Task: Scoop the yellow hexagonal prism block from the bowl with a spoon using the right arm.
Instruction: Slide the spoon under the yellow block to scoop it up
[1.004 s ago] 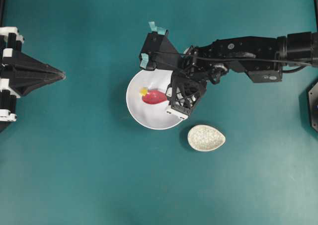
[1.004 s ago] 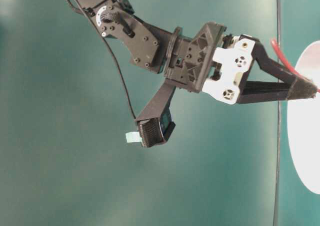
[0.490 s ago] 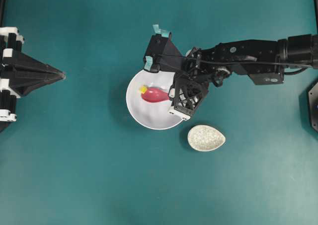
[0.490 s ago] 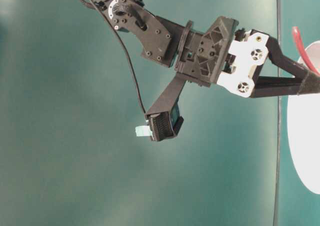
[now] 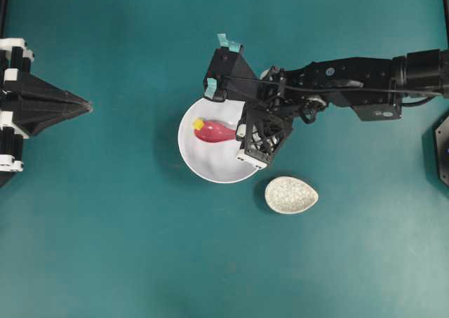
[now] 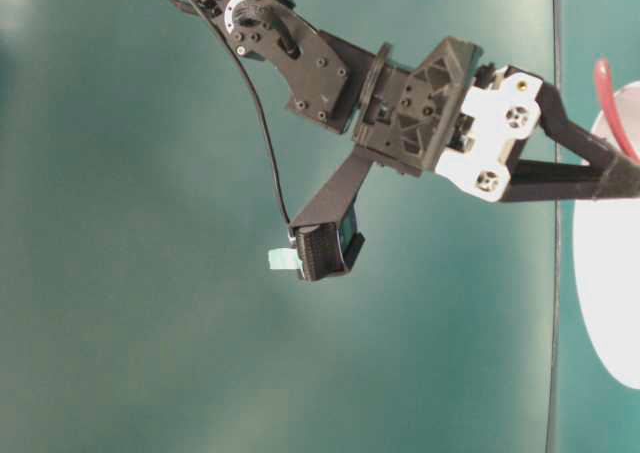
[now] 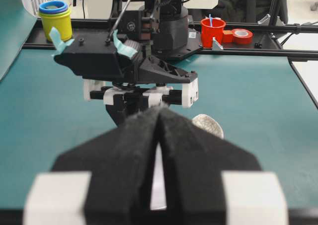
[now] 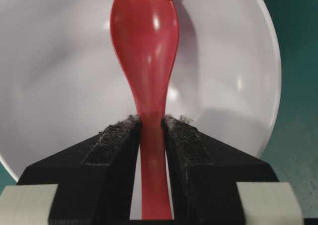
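Inside the white bowl (image 5: 210,153), the glossy red spoon (image 5: 216,132) has slid toward the far wall since a second ago, pushing the yellow hexagonal prism block (image 5: 198,123) ahead; the block now sits at the scoop's tip, perhaps half loaded. The right claw (image 8: 151,130) pinches the smooth handle between rough foam pads. The left claw (image 7: 158,135) is pressed together, idle over the teal counter (image 5: 126,248).

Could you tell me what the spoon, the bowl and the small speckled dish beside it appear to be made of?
The spoon looks like glossy plastic or glazed ceramic: bright highlights on smooth red. The bowl is smooth, plain white with soft reflections, likely glazed ceramic or melamine. The speckled dish shows a crackle-like grey-white pattern, suggesting glazed ceramic, though that is uncertain. The right gripper has rough black foam-like pads.
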